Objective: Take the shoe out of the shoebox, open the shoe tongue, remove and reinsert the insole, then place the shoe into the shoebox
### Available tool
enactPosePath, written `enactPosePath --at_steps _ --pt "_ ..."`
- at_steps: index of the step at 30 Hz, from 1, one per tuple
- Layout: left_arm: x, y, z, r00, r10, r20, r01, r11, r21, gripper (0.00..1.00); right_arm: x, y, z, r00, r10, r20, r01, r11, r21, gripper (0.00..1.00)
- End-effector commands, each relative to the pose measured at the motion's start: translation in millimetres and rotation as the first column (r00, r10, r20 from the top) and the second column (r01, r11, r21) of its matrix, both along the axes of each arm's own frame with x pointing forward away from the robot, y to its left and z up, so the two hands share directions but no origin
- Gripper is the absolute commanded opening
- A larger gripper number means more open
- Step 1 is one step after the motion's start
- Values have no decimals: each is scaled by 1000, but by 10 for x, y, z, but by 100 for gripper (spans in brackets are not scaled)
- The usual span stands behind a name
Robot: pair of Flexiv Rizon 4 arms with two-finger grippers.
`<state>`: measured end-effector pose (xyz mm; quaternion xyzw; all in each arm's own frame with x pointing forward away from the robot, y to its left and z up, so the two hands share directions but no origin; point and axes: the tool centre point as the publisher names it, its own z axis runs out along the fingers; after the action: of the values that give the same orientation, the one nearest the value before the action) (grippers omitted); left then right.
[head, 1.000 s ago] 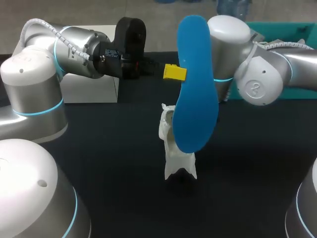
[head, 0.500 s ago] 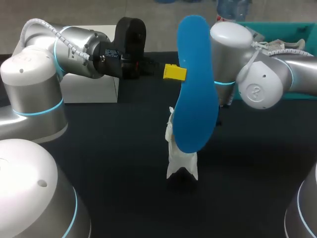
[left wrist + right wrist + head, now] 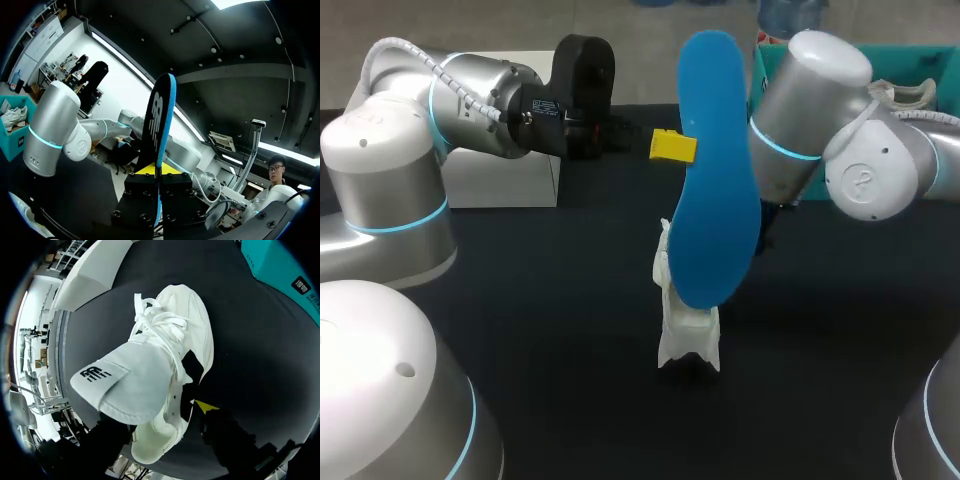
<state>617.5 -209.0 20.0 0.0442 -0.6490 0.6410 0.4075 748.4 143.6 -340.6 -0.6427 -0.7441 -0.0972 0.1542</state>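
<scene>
Since blue insole [image 3: 715,180] is hanging upright over white shoe [image 3: 687,325], which is standing on table [image 3: 540,330], insole tip risks snagging on flopped-out tongue [image 3: 127,385] above shoe opening. It could then buckle or tip shoe over. Left gripper [image 3: 674,147] is pinching insole edge, fully clamped. Right gripper [image 3: 160,422] is sitting at shoe heel; it is opening.

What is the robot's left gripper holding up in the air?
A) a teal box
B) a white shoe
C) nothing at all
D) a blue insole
D: the left gripper is shut on the blue insole, which stands upright; the white shoe is on the table.
</scene>
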Motion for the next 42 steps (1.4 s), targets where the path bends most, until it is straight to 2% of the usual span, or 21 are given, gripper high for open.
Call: enactPosePath --at_steps 1,6,21,24,27,33,40,42 --pt "-3 -2 -4 1000 0 0 0 1000 -1 0 -180 -255 220 998 -10 63 3 995 103 100" --pt "-3 -2 -4 1000 0 0 0 1000 -1 0 -194 -270 506 993 49 103 -62 990 125 100" --pt "-3 -2 -4 1000 0 0 0 1000 -1 0 -194 -270 506 993 49 103 -62 990 125 100" --pt "-3 -2 -4 1000 0 0 0 1000 -1 0 -167 -286 658 983 -103 153 43 936 350 100" --pt "-3 -2 -4 1000 0 0 0 1000 -1 0 -165 -295 826 975 -151 163 44 849 527 100" --pt "-3 -2 -4 1000 0 0 0 1000 -1 0 -175 -357 1190 978 -153 144 13 728 686 100" --pt "-3 -2 -4 1000 0 0 0 1000 -1 0 -154 -457 1563 978 -148 146 -15 649 761 100" --pt "-3 -2 -4 1000 0 0 0 1000 -1 0 -141 -502 1642 975 -162 150 -20 612 791 100"
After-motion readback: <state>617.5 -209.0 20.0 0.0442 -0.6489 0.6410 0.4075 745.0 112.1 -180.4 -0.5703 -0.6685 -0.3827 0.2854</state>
